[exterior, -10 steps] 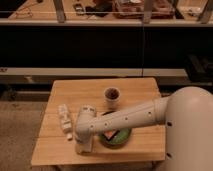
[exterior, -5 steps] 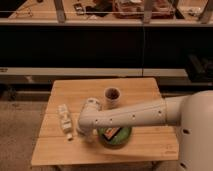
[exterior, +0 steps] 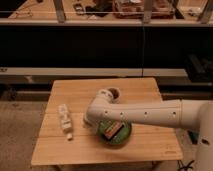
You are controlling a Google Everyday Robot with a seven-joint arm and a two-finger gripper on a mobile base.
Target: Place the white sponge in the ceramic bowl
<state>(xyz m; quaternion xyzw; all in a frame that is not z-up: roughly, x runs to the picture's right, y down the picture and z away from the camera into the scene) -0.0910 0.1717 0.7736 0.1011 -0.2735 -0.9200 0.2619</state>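
Observation:
The ceramic bowl, a shallow dark-green dish, sits on the wooden table right of centre near the front. A small dark rectangular block with red and orange stripes lies inside the bowl's left part. My white arm reaches in from the right, with its wrist above the bowl's back-left rim. My gripper is at the arm's end, low over the bowl's left side and mostly hidden by the wrist.
A lumpy white bottle-like object lies on the table's left side. A small white cup with a dark inside stands behind the arm. Dark shelving runs behind the table.
The arm's end has swung right, away from the white bottle-like object, and now sits over the green bowl's left side. The bottle and cup have not moved.

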